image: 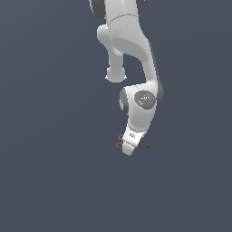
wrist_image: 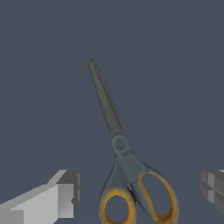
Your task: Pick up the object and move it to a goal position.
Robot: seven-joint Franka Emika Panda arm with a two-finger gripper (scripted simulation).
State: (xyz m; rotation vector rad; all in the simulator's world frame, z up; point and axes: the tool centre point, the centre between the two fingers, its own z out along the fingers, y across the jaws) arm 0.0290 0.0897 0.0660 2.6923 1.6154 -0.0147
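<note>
The object is a tiny pair of scissors [wrist_image: 119, 142] with orange-yellow ring handles and thin dark blades, lying flat on the grey floor. In the exterior view the scissors [image: 145, 146] are mostly covered by the hand, with the rings poking out on the exterior view's left and the blade tip on its right. My gripper [image: 128, 151] is lowered right over them. In the wrist view my gripper [wrist_image: 140, 192] is open, one finger [wrist_image: 65, 192] on each side of the handles, neither touching them.
The white arm [image: 131, 50] reaches down from the top of the exterior view. Plain dark grey floor [image: 54, 172] lies all around, with no other objects and no marker in view.
</note>
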